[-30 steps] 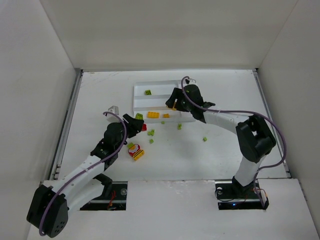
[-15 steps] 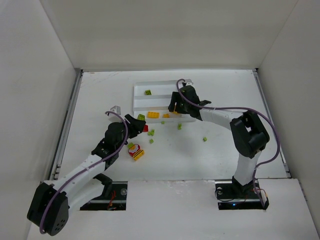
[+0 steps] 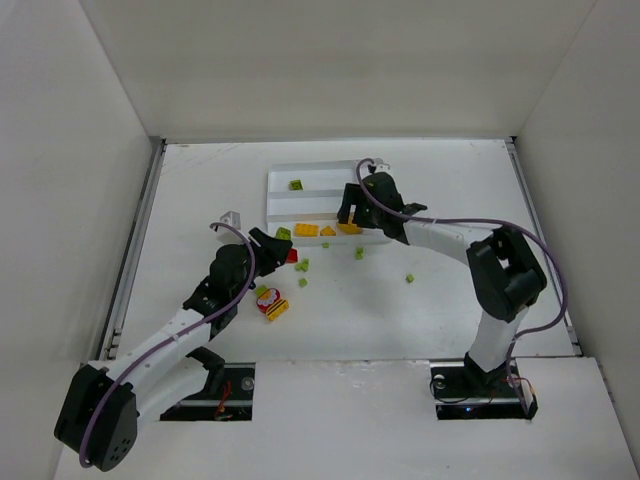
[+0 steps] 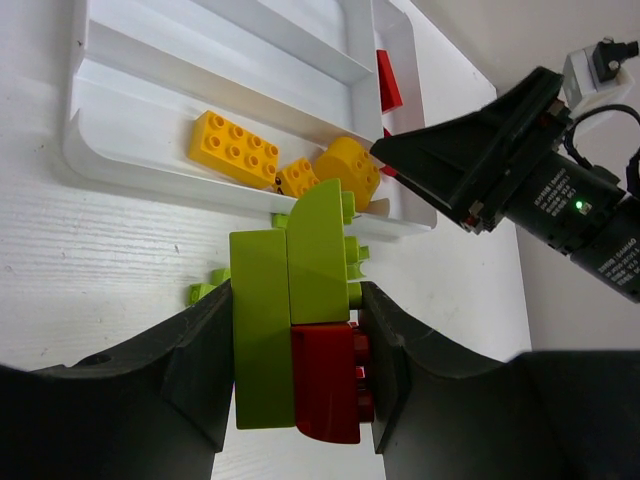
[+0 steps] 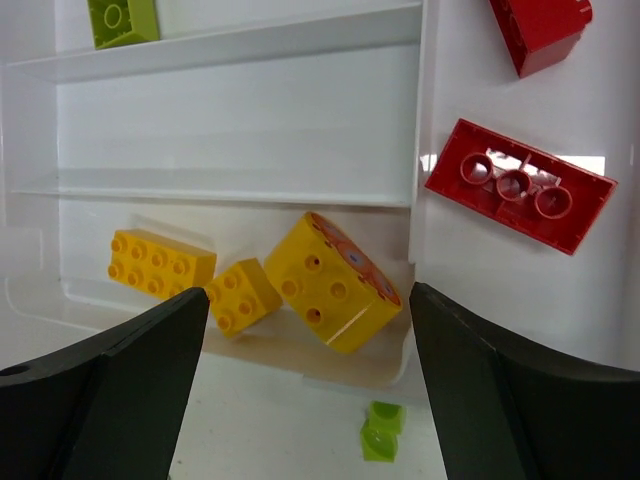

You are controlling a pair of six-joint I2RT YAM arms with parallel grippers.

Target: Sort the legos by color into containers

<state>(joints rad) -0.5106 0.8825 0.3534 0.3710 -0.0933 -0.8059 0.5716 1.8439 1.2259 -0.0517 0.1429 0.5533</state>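
The left gripper (image 4: 295, 300) is clenched on a clump of lime green and red plastic bricks (image 4: 262, 330), held near the flat white plastic tray (image 5: 240, 130). The right gripper (image 5: 310, 300) hangs released over it. Sorted inside: three yellow bricks (image 5: 335, 285), two red bricks (image 5: 518, 185), one green brick (image 5: 122, 20). Outside lie about five small green bricks (image 3: 303, 265) and one mixed clump (image 3: 270, 303)

The right gripper (image 3: 347, 213) hovers over the tray's (image 3: 300, 205) near slot; the middle slot stands unobstructed.

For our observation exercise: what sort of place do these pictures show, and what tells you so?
Probably a robotics lab test cell: a white table boxed in by plain white walls, two robot arms bolted at its near edge, and toy bricks beside a sorting tray.
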